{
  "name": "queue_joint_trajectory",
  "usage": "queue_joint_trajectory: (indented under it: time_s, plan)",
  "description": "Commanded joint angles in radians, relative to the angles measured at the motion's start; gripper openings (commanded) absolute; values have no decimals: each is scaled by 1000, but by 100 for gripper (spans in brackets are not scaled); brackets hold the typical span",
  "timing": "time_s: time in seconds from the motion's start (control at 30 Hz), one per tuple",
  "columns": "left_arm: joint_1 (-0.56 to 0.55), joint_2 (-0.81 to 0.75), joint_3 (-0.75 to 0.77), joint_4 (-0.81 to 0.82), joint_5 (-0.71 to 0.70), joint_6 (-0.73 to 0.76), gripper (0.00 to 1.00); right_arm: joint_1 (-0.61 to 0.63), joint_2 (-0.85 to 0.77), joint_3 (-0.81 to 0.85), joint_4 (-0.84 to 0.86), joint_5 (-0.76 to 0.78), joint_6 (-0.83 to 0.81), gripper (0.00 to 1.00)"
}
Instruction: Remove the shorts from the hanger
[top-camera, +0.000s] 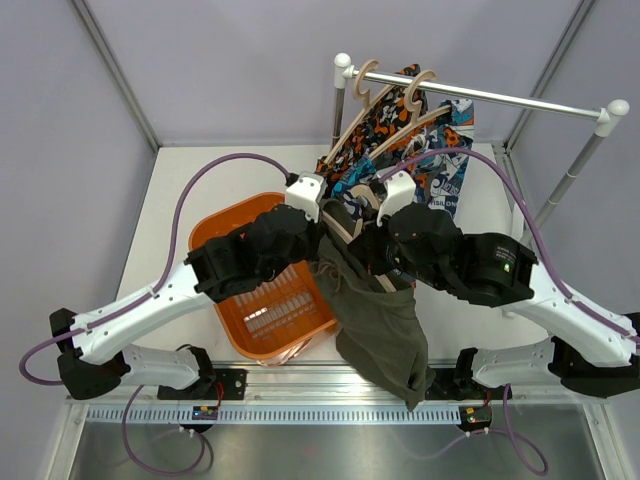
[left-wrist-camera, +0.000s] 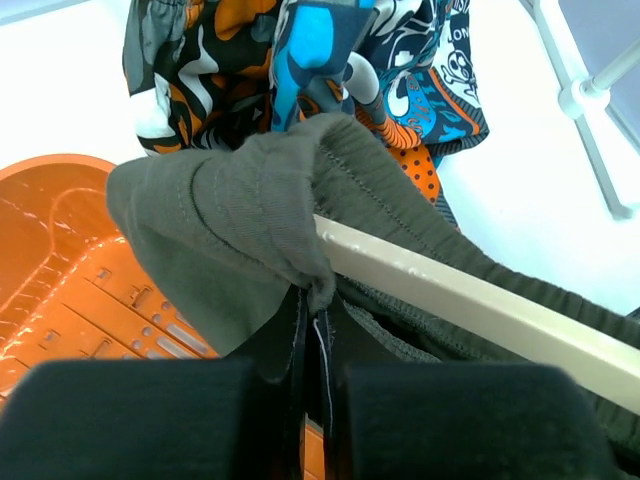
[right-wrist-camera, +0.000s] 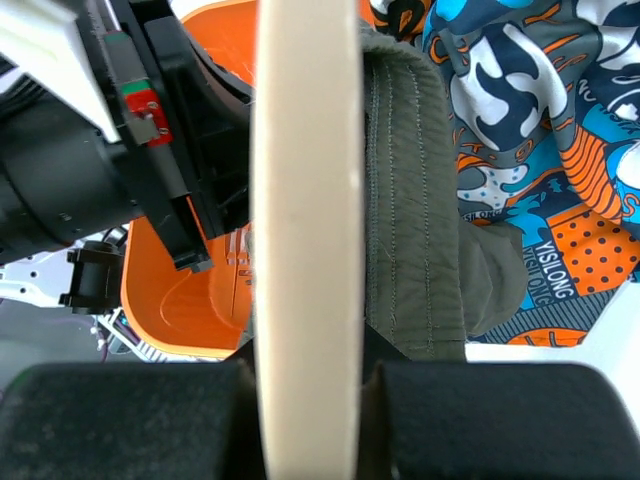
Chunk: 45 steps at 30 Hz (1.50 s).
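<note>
The dark olive-green shorts (top-camera: 380, 320) hang between my arms on a cream hanger (left-wrist-camera: 470, 300), draping down to the table's near edge. My left gripper (top-camera: 318, 215) is shut on a fold of the olive shorts (left-wrist-camera: 230, 240) beside the hanger arm. My right gripper (top-camera: 372, 232) is shut on the hanger (right-wrist-camera: 305, 250), with the olive waistband (right-wrist-camera: 410, 220) just to its right. The orange-black-white shorts (top-camera: 372, 125) and the blue-orange-white swirl shorts (top-camera: 440, 160) hang on wooden hangers from the rail (top-camera: 500, 100).
An orange plastic basket (top-camera: 262, 300) stands on the table under my left arm. The white clothes rack's posts (top-camera: 343, 90) stand at the back right. The cage's frame edges bound the table on both sides.
</note>
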Motion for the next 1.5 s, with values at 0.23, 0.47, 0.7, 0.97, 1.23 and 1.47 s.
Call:
queue_joint_trajectory:
  time_s: [0.23,0.47,0.7,0.97,1.23,1.47]
  plan:
    - [114,-24,-18,31,-109,-21,0,141,-69,36,-15,51,29,0]
    - [254,-47,-30,35,-71,-24,0,210,-115,21,-70,84,61,0]
    - [327,-38,-84,63,-23,-27,0,226,-182,-13,-31,89,63,0]
    - [436,-27,-137,100,33,-55,0,227,-248,-26,-41,74,58,0]
    - [492,-27,-146,86,67,-67,0,227,-319,-45,-44,77,54,0]
    - [444,-42,-205,147,200,-67,0,227,-301,-36,12,107,17,0]
